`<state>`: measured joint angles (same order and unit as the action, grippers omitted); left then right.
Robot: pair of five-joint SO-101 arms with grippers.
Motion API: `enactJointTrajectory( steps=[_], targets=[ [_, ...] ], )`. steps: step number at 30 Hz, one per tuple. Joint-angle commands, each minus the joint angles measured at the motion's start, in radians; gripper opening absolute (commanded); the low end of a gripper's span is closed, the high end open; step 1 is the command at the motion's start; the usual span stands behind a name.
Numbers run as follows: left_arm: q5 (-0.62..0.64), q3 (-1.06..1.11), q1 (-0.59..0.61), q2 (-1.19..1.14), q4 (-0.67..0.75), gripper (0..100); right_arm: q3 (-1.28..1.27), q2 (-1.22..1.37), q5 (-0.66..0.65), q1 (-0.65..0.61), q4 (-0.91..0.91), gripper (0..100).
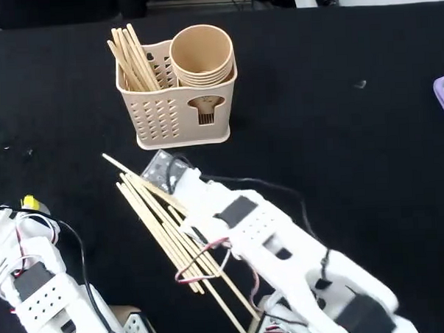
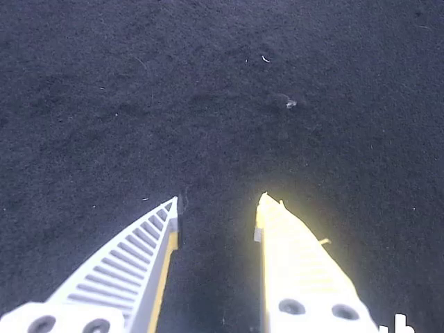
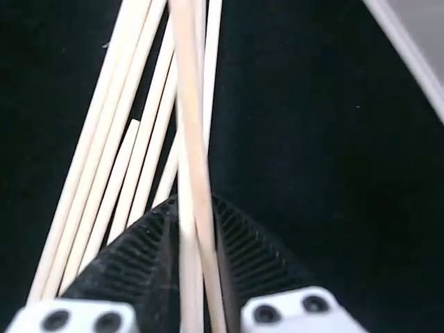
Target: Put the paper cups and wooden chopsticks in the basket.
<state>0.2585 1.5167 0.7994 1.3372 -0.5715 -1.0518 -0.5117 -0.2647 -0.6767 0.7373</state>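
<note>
Pinching wooden chopstick [image 3: 186, 104], maybe two, with right gripper [image 3: 194, 208], over loose bundle [image 1: 154, 225] lying near basket [image 1: 179, 113]. Holding left gripper [image 2: 218, 208] spread open above black cloth [image 2: 208, 83].

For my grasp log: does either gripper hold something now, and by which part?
The right gripper pinches a wooden chopstick lengthwise; a long part juts out beyond the gripper. The left gripper is open, holding nothing.
</note>
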Motion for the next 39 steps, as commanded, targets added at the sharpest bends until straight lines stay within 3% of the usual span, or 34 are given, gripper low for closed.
enactJointTrajectory(
  steps=[1, 12, 21, 30, 39],
  targets=[
    [0.009, -0.036, 0.005, 0.014, 0.028, 19, -0.013, -0.119, -0.002, 0.068, 0.005, 1.1],
    [0.009, -0.036, 0.005, 0.014, 0.028, 19, -0.045, -0.159, 0.005, 0.114, -0.017, 1.1],
    [0.009, -0.036, 0.005, 0.014, 0.028, 19, -0.165, -0.157, 0.0, -0.034, -0.187, 1.1],
    [0.009, -0.036, 0.005, 0.014, 0.023, 19, -0.036, -0.157, -0.071, -0.014, 0.146, 2.5],
    [0.009, -0.036, 0.005, 0.014, 0.026, 19, -0.031, -0.113, -0.126, 0.002, 0.163, 8.7]
  ],
)
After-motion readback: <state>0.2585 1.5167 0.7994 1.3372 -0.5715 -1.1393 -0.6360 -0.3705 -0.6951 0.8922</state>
